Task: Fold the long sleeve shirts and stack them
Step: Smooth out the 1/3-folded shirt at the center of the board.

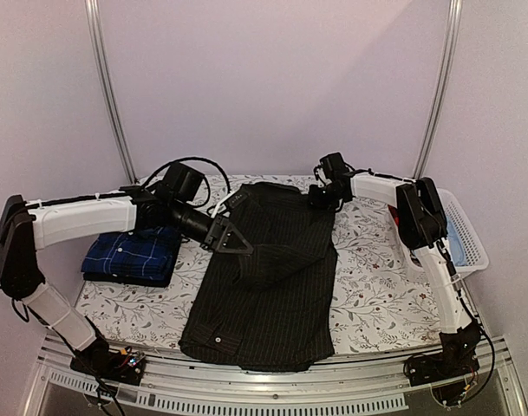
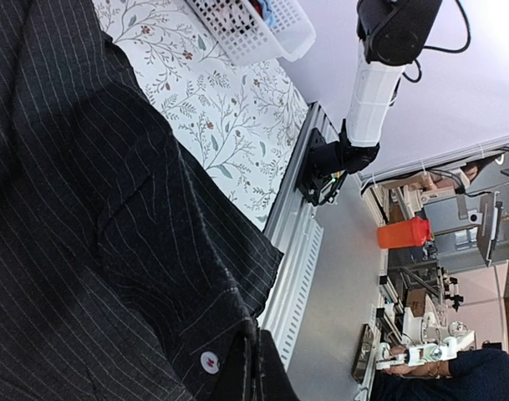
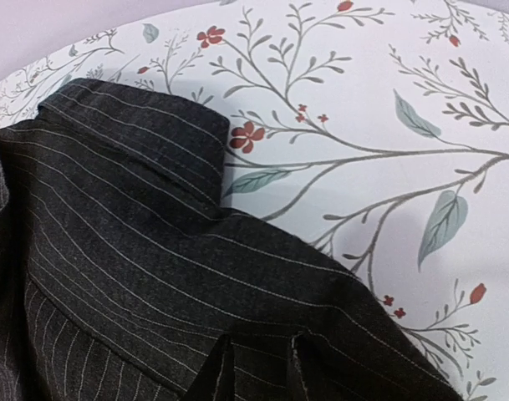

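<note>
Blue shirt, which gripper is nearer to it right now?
Left. The left gripper hangs just right of the blue shirt, over the black shirt; the right gripper is at that shirt's far collar end, well beyond.

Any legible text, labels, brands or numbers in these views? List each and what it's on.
None can be read.
Pale spot at the near left end of the black pinstriped shirt, a round button: no text visible.
Navy checked shirt, basket: no text visible.

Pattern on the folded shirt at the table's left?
The folded shirt is navy with light check; top external view.
</note>
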Controlling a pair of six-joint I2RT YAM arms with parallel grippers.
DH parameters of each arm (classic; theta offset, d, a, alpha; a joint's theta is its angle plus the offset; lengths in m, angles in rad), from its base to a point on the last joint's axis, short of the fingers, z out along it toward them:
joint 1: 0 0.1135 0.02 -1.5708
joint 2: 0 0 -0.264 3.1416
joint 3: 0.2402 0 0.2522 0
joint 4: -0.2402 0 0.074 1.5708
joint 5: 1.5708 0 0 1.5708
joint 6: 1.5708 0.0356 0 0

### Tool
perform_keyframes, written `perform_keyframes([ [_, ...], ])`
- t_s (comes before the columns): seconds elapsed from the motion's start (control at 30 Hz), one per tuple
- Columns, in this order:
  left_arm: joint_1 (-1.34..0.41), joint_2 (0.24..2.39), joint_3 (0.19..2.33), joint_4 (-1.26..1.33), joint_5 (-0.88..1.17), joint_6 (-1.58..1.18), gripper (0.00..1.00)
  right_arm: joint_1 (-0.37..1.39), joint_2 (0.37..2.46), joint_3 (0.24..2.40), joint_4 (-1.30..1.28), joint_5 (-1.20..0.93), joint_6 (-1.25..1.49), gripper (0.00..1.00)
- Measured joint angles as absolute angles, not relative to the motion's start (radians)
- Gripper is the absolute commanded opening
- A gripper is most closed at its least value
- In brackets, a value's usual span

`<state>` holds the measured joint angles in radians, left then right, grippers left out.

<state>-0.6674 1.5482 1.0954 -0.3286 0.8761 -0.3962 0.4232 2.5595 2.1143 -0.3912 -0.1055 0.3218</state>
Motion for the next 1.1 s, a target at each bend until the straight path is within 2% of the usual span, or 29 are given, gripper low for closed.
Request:
perform_keyframes([
  [0.27,-0.667,1.622,1.131,-0.319,0.821,-0.419,0.0,0.403,2.606,2.197,-0.442,-0.11,0.318,0.33],
  [0.47,-0.656,1.774,1.175,-0.24,0.758,-0.482,0.0,0.367,2.679,2.326,-0.459,-0.161,0.314,0.48],
  [0.67,-0.643,1.995,1.246,-0.149,0.682,-0.59,0.0,0.326,2.69,2.344,-0.429,-0.265,0.3,0.63],
  [0.8,-0.635,2.13,1.297,-0.096,0.643,-0.667,0.0,0.307,2.69,2.357,-0.396,-0.338,0.29,0.78],
  [1.0,-0.634,2.215,1.362,-0.015,0.601,-0.761,0.0,0.302,2.677,2.368,-0.371,-0.388,0.286,0.94],
  [1.1,-0.634,2.255,1.437,0.017,0.583,-0.78,0.0,0.303,2.635,2.353,-0.382,-0.385,0.274,0.99],
])
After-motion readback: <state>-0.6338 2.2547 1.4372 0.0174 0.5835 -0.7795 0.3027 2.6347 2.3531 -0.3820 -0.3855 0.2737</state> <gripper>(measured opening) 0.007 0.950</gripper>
